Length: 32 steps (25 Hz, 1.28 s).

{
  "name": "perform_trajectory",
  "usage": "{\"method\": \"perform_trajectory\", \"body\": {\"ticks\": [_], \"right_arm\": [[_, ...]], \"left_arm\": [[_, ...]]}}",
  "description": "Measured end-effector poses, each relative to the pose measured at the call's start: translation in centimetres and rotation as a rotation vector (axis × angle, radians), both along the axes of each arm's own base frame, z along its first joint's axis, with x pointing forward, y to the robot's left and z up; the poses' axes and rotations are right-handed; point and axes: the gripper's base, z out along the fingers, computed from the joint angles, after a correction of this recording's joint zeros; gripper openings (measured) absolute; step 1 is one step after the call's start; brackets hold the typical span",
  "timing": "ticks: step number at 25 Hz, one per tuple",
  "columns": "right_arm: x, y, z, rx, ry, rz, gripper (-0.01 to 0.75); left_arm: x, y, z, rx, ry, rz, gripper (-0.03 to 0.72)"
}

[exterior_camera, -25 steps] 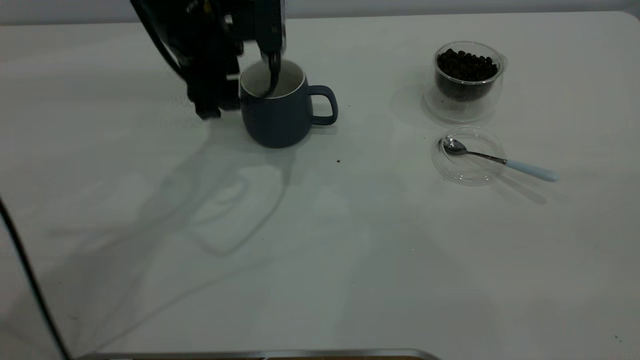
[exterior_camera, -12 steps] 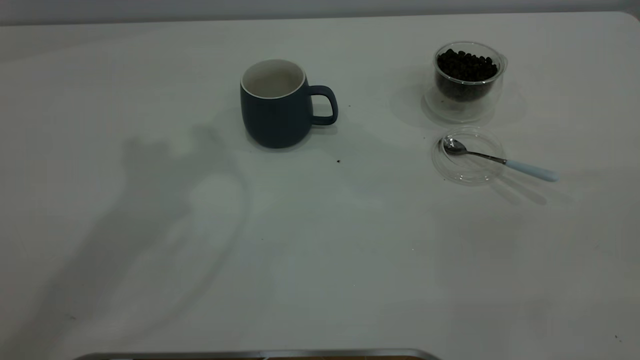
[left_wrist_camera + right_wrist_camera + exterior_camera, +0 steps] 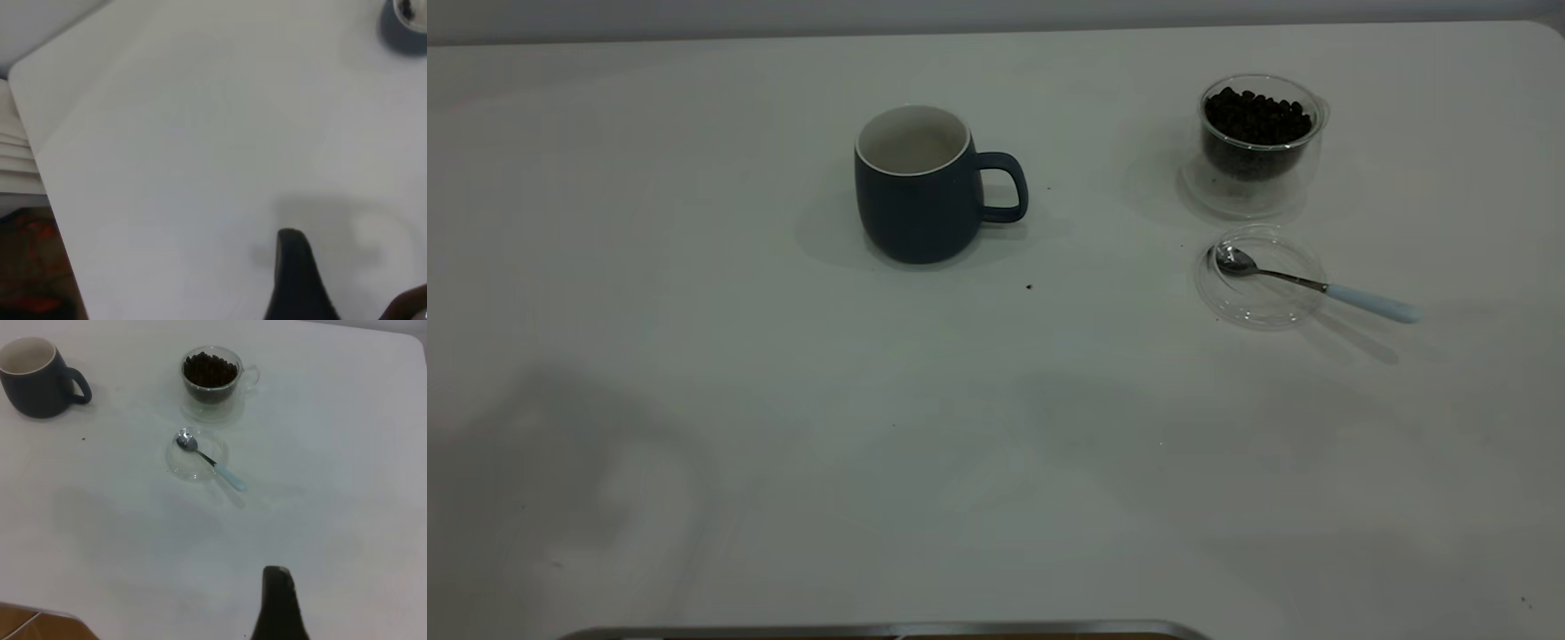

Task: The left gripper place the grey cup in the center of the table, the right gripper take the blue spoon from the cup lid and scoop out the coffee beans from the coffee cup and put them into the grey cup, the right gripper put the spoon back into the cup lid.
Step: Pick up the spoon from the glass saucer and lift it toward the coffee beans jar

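Mug (image 3: 914,191) upright mid-surface (image 3: 996,462), handle right, ready for beans (image 3: 1256,114); spoon (image 3: 1316,284) bowl resting in lid (image 3: 1258,277), handle overhanging for grasping; both pincers open.

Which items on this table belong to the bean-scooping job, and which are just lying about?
Job items: grey cup, blue spoon, cup lid, coffee cup, coffee beans.

Lying about: one tiny dark speck on the table; nothing else.
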Motion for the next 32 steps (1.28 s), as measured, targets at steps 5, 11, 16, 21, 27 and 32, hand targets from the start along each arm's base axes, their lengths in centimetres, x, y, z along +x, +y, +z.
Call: {"method": "perform_trajectory", "body": {"ticks": [5, 11, 16, 21, 27, 32], "right_arm": [[0.0, 0.0, 0.0, 0.0, 0.0, 0.0, 0.588], [0.0, 0.0, 0.0, 0.0, 0.0, 0.0, 0.588], [0.0, 0.0, 0.0, 0.0, 0.0, 0.0, 0.588], [0.0, 0.0, 0.0, 0.001, 0.0, 0.0, 0.588], [0.0, 0.0, 0.0, 0.001, 0.0, 0.0, 0.588], [0.0, 0.0, 0.0, 0.001, 0.0, 0.0, 0.588]], "left_arm": [[-3.8, 1.6, 1.2, -0.088, -0.081, 0.041, 0.548], [-9.1, 2.8, -1.7, -0.197, -0.042, 0.006, 0.548], [-12.9, 3.7, -7.1, -0.244, 0.048, -0.025, 0.548], [-15.6, 4.5, -12.1, -0.231, 0.098, -0.08, 0.548], [-17.3, 5.2, -15.1, -0.243, 0.093, -0.093, 0.548], [-17.3, 5.0, -15.7, -0.265, 0.079, -0.099, 0.548]]}}
